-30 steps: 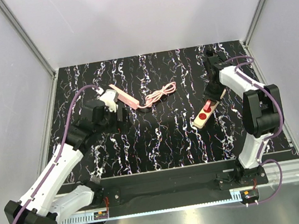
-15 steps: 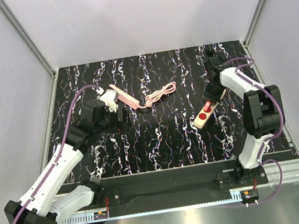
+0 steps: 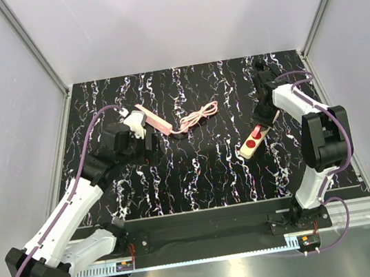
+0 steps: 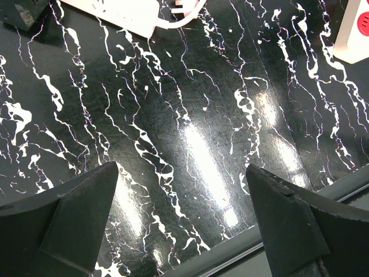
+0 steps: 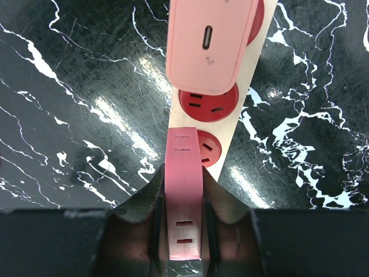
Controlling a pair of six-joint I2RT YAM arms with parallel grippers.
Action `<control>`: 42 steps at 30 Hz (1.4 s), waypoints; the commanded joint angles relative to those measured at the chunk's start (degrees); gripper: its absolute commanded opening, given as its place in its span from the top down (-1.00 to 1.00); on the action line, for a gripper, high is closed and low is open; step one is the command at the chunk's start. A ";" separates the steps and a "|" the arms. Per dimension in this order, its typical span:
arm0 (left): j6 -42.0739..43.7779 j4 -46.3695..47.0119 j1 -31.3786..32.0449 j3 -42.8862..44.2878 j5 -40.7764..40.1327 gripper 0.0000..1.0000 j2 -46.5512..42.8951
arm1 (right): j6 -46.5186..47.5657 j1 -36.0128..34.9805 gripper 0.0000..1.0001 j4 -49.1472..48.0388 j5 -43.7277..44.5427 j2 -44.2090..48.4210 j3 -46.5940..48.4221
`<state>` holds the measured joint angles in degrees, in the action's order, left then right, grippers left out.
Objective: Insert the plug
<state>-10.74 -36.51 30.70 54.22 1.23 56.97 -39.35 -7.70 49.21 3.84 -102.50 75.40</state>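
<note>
A white power strip (image 5: 249, 81) with red sockets (image 5: 209, 105) lies on the black marbled table, and shows at the right in the top view (image 3: 249, 146). A pink adapter (image 5: 210, 43) with a slot port sits on the strip's far part. My right gripper (image 5: 183, 180) is shut on a narrow pink plug (image 5: 183, 202), held upright just over the strip's near end socket (image 5: 207, 154). In the top view the right gripper (image 3: 260, 120) stands over the strip. My left gripper (image 3: 145, 144) is open and empty above bare table in the left wrist view (image 4: 181, 170).
A pink cable (image 3: 196, 117) and a flat pink piece (image 3: 154, 119) lie at the table's back middle, close to the left gripper. A white object (image 4: 115, 11) shows at the top of the left wrist view. The table's near rail (image 3: 205, 226) runs along the front.
</note>
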 commanded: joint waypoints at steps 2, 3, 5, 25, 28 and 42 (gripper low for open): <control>0.81 2.06 0.24 0.01 -0.97 -0.98 -0.63 | 4.37 0.06 1.00 6.24 2.14 -2.27 -0.16; 0.81 2.06 0.24 0.01 -1.06 -0.98 -0.72 | 4.98 0.06 1.00 6.51 2.14 -2.62 -0.07; 0.81 2.06 0.24 0.01 -0.97 -0.98 -0.81 | 5.77 -0.03 1.00 6.86 1.88 -3.14 -0.34; 0.90 2.15 0.24 0.01 -1.06 -0.98 -1.16 | 7.36 -2.67 1.00 11.79 7.06 -7.37 -0.25; 0.90 2.15 0.24 0.01 -0.97 -0.98 -0.98 | 7.45 -2.67 1.00 10.47 6.28 -7.19 -1.30; 0.99 2.15 0.24 0.01 -2.46 -0.98 -0.72 | 8.15 -2.75 1.00 7.48 7.68 -8.07 -5.17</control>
<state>-10.68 -36.51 30.74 54.22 0.64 56.97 -34.87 -9.82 49.67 7.22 -104.42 76.51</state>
